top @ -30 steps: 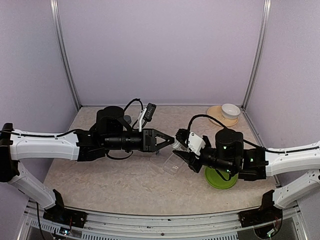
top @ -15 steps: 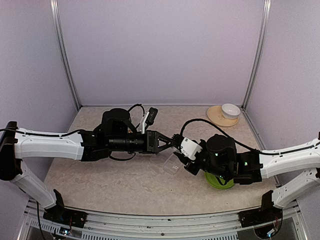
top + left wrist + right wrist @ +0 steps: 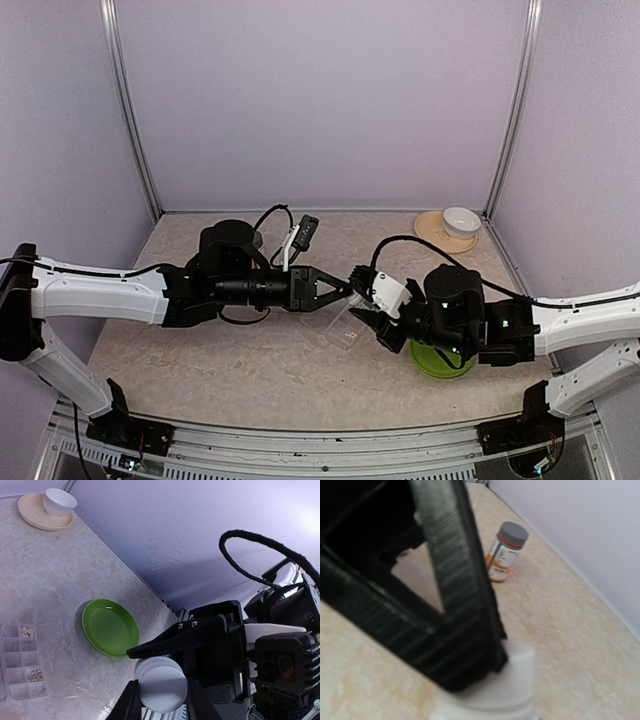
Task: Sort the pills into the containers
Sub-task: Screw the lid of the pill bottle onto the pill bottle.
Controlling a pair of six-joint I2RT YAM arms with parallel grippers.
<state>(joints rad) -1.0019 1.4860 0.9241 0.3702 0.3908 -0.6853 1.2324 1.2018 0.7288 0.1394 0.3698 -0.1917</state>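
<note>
Both grippers meet above the table's middle on one white pill bottle (image 3: 357, 285). My left gripper (image 3: 345, 287) is shut on its white cap end (image 3: 161, 682), one finger above and one below. My right gripper (image 3: 370, 308) holds the bottle's body from the other side. In the right wrist view the bottle (image 3: 512, 690) sits at the bottom with the left gripper's ribbed black finger across it, and my own right fingers are hidden. The clear pill box (image 3: 340, 326) lies flat below the grippers. Some of its compartments (image 3: 20, 660) hold pale and grey pills.
A round green plate (image 3: 440, 360) lies under the right arm and shows empty in the left wrist view (image 3: 110, 627). A white bowl (image 3: 461, 219) on a beige saucer stands at the back right corner. An orange pill bottle with a grey cap (image 3: 505, 552) stands on the table behind.
The right arm swung left toward the left gripper, then drew back to the right a little. Both grippers stay together at the white bottle over the pill box.
</note>
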